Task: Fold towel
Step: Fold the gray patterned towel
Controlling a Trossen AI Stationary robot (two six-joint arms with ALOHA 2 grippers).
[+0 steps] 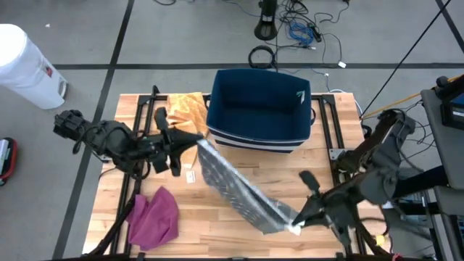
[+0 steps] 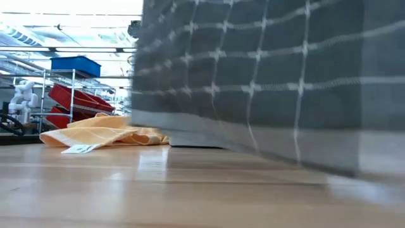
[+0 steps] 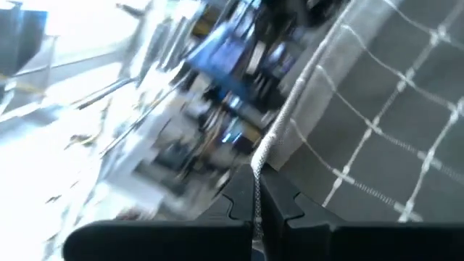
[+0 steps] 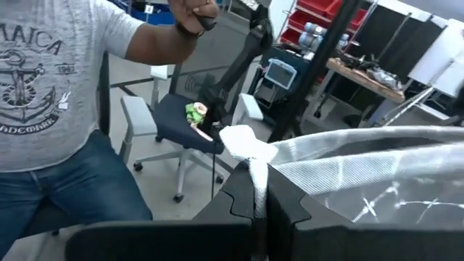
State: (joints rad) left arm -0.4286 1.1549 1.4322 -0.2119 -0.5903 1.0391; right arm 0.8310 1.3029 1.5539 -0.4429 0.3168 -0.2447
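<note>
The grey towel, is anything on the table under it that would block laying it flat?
Nothing visible. The grey towel hangs stretched between the left gripper and right gripper; the purple cloth, yellow cloth and blue bin lie aside.

Overhead looks straight down; the tabletop camera sits right against the grey towel, shared with both wrist cameras.

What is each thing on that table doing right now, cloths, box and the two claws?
Grey checked towel: lifted, stretched between both grippers.
Left gripper: shut on one towel corner.
Right gripper: shut on the opposite corner.
Blue bin: upright, open on top, on the table's far side.
Orange cloth: crumpled, lying beside the bin.
Purple cloth: bunched up, lying on the table's near left part.
</note>
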